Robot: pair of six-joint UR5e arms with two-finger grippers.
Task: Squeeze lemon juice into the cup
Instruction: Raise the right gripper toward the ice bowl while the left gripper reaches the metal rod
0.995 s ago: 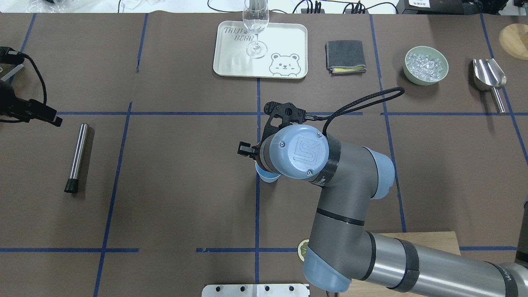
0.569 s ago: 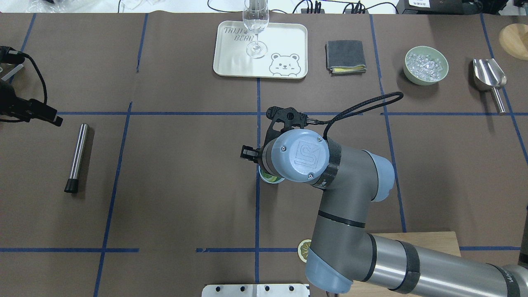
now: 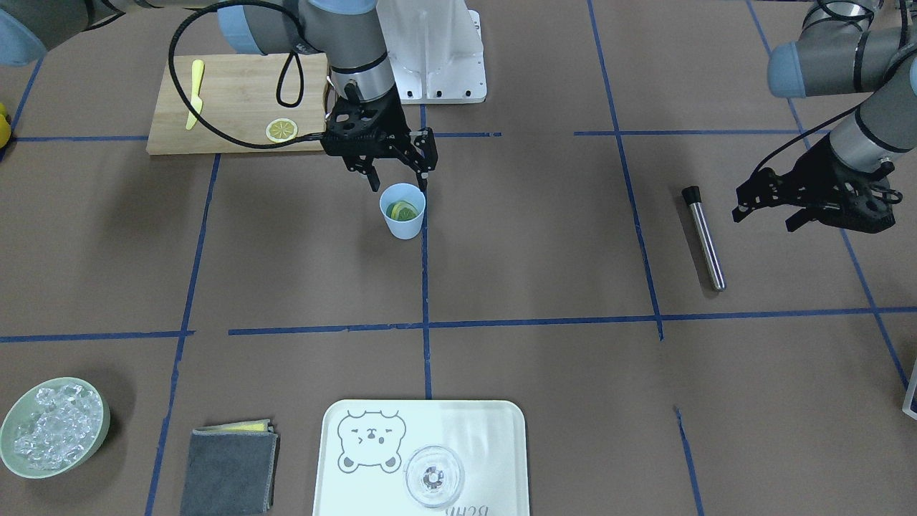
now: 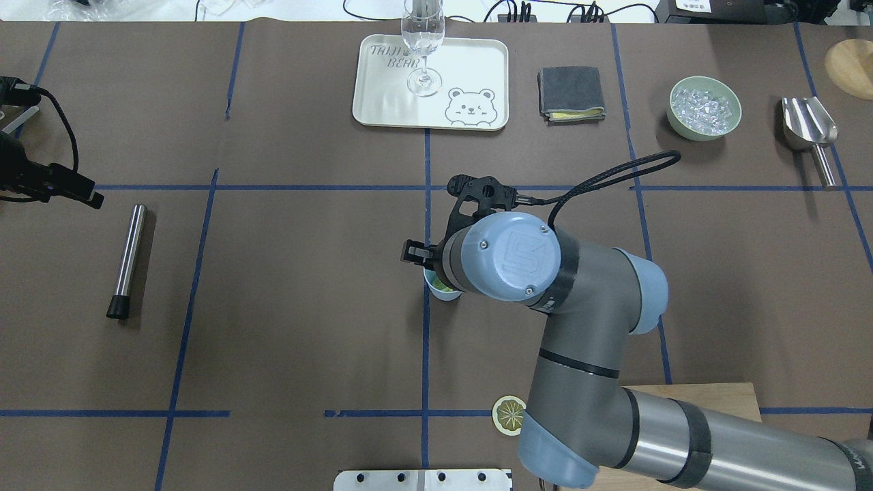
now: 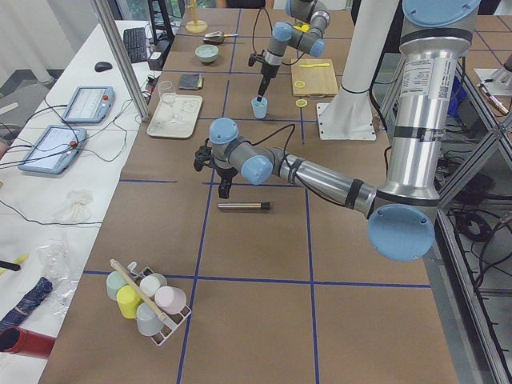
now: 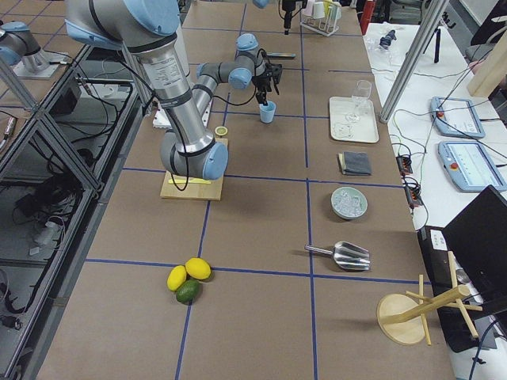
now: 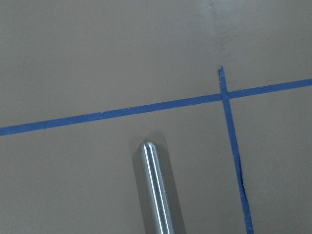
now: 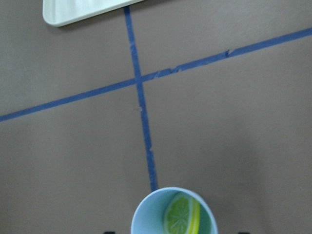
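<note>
Exterior front-facing view: right gripper (image 3: 399, 185) just above the cup (image 3: 405, 223), jaws spread wide, gripping nothing. One lemon slice (image 3: 402, 211) inside the cup, leaning on its wall. Second lemon slice (image 3: 281, 130) flat at the cutting board's (image 3: 236, 100) edge. Left gripper (image 3: 765, 221) well apart beside the steel rod (image 3: 703, 236), likewise spread and empty, over the worktop (image 3: 537, 272).

Smooth matt plastic: the cup (image 3: 402, 217) just beneath the right gripper (image 3: 397, 183); bare wood: the board (image 3: 236, 93) beside it; polished metal: the rod (image 3: 705, 244) near the left gripper (image 3: 764, 218).
</note>
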